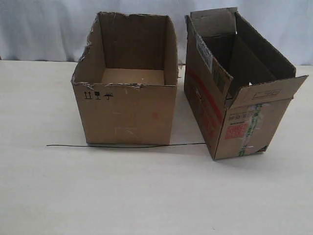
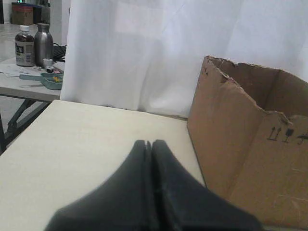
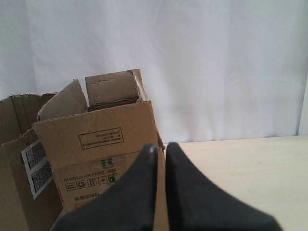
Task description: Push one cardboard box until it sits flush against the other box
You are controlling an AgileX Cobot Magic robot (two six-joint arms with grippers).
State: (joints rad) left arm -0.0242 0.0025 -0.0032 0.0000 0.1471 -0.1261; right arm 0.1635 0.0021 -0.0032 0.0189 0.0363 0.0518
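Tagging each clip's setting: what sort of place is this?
Probably a lab or test room: a pale table backed by a white curtain, and beyond it a cluttered desk with a bottle and steel flask.

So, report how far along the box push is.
Nothing looks done: bare table separates the cardboard box from the other box. In hand: the right gripper, shut, points at the cardboard box; left gripper shut beside the other box. Left: the whole push.

The black right gripper [image 3: 161, 146] hides part of the narrow brown cardboard box [image 3: 91, 139]; print on its red square label [image 1: 236, 130] is illegibly small.
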